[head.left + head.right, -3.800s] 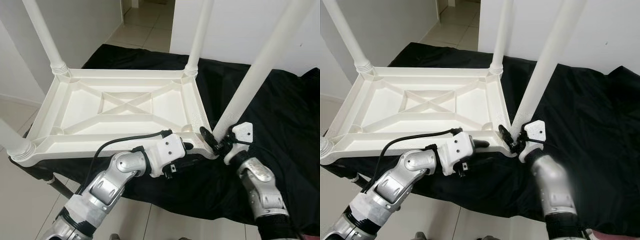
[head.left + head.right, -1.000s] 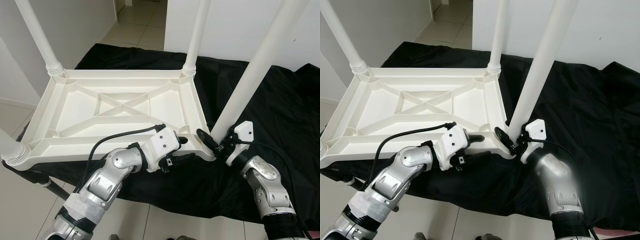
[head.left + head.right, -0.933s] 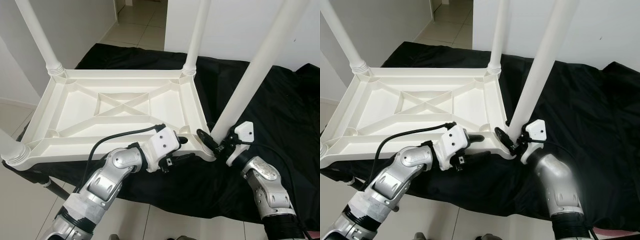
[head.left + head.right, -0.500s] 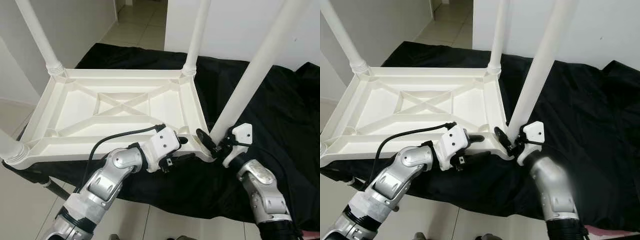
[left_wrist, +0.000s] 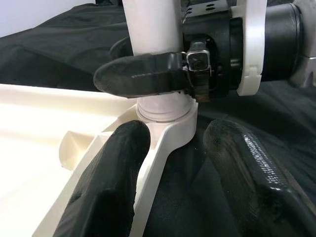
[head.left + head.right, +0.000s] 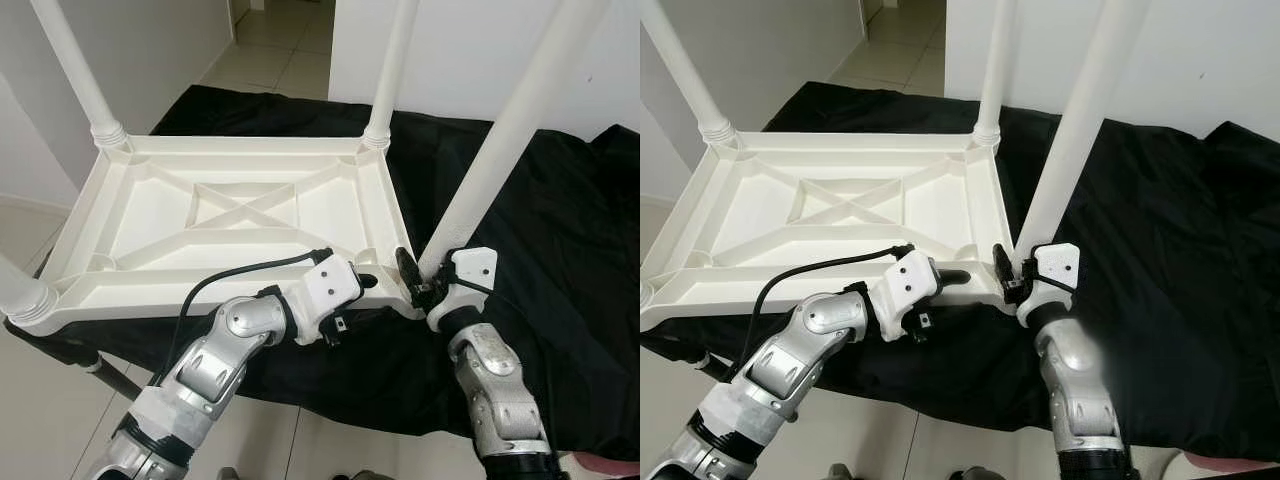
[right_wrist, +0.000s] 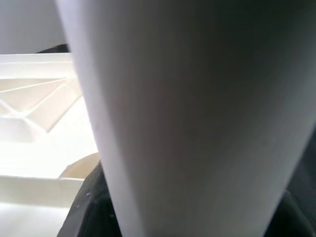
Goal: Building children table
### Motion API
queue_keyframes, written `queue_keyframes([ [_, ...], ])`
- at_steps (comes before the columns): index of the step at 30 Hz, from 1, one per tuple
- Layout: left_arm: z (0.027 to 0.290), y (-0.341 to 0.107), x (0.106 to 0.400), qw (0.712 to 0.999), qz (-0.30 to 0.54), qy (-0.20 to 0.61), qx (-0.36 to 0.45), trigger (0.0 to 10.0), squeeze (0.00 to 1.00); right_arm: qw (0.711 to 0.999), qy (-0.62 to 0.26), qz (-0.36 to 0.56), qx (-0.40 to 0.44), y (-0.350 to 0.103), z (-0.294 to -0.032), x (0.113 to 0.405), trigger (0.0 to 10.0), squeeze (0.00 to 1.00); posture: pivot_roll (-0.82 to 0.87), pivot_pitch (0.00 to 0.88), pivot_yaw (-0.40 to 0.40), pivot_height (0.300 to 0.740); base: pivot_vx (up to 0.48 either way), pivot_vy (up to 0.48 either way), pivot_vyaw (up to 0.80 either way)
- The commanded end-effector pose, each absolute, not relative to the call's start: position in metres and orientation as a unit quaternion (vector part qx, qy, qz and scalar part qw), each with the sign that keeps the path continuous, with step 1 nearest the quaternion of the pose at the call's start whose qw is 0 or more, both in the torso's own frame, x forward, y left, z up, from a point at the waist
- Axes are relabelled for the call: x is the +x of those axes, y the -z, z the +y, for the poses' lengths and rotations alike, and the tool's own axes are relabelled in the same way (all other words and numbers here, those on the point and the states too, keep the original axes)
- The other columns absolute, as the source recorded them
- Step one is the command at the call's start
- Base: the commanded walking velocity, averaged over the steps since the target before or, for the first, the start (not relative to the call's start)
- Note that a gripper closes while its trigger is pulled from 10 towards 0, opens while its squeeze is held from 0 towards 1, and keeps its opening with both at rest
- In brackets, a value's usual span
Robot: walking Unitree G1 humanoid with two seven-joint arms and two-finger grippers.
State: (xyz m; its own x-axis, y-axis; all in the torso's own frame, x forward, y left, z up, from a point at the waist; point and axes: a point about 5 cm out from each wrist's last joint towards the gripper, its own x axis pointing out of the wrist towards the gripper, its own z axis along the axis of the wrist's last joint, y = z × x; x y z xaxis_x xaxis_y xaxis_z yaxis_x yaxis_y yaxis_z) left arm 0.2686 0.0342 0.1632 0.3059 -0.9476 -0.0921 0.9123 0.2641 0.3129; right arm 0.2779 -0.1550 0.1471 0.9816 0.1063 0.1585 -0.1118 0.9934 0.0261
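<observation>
White table leg (image 5: 153, 29), upright, seated in the corner socket of the white tabletop (image 5: 54, 143). Right gripper (image 5: 148, 74): one black finger (image 5: 138, 75) across the leg just above the socket (the other finger is hidden). Left gripper (image 5: 173, 173): two black fingers (image 5: 106, 187) spread, straddling the tabletop's corner rim. Black cloth (image 5: 54, 44) beneath.

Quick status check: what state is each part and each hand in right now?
Tabletop: upside down on the black cloth.
Far legs: both upright in their corner sockets.
Near-left leg: standing in its socket.
Near-right leg: in its corner socket, leaning slightly.
Right hand: shut on the near-right leg's base.
Left hand: open, fingers straddling the tabletop's rim at that corner.
</observation>
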Motion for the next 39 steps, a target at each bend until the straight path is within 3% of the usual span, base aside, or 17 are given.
queue_keyframes([
  [1, 0.034, -0.159, 0.266, 0.791, -0.048, 0.590, 0.156, 10.0, 0.00, 0.999, -0.022, -0.042, 0.022, -0.134, -0.161, 0.276, 10.0, 0.00, -0.04, 0.127, -0.016, 0.740, 0.000, 0.000, 0.00],
  [2, 0.034, -0.157, 0.266, 0.793, -0.046, 0.588, 0.154, 10.0, 0.00, 0.999, 0.018, -0.037, 0.025, -0.131, -0.159, 0.272, 10.0, 0.00, -0.04, 0.127, -0.022, 0.740, 0.000, 0.000, 0.00],
  [14, 0.031, -0.156, 0.264, 0.794, -0.044, 0.588, 0.149, 10.0, 0.00, 0.988, 0.141, -0.028, 0.051, -0.131, -0.150, 0.277, 10.0, 0.00, -0.02, 0.127, -0.034, 0.740, 0.000, 0.000, 0.00],
  [23, 0.032, -0.156, 0.265, 0.795, -0.045, 0.586, 0.149, 10.0, 0.00, 0.986, 0.151, -0.019, 0.060, -0.130, -0.145, 0.278, 10.0, 0.00, -0.01, 0.127, -0.042, 0.740, 0.000, 0.000, 0.00],
  [24, 0.032, -0.157, 0.265, 0.796, -0.045, 0.585, 0.149, 10.0, 0.00, 0.987, 0.149, -0.021, 0.060, -0.130, -0.143, 0.277, 10.0, 1.00, -0.01, 0.126, -0.045, 0.740, 0.000, 0.000, 0.00],
  [35, 0.034, -0.155, 0.264, 0.800, -0.043, 0.580, 0.148, 10.0, 0.00, 0.992, 0.101, -0.044, 0.059, -0.133, -0.144, 0.275, 10.0, 1.00, -0.01, 0.116, -0.049, 0.740, 0.000, 0.000, 0.00],
  [36, 0.034, -0.155, 0.263, 0.800, -0.043, 0.579, 0.148, 10.0, 0.00, 0.993, 0.087, -0.045, 0.059, -0.133, -0.145, 0.274, 10.0, 0.00, -0.01, 0.115, -0.049, 0.740, 0.000, 0.000, 0.00],
  [39, 0.035, -0.153, 0.263, 0.800, -0.042, 0.580, 0.148, 10.0, 0.00, 0.996, 0.047, -0.053, 0.053, -0.132, -0.145, 0.271, 10.0, 0.00, -0.01, 0.111, -0.045, 0.740, 0.000, 0.000, 0.00],
])
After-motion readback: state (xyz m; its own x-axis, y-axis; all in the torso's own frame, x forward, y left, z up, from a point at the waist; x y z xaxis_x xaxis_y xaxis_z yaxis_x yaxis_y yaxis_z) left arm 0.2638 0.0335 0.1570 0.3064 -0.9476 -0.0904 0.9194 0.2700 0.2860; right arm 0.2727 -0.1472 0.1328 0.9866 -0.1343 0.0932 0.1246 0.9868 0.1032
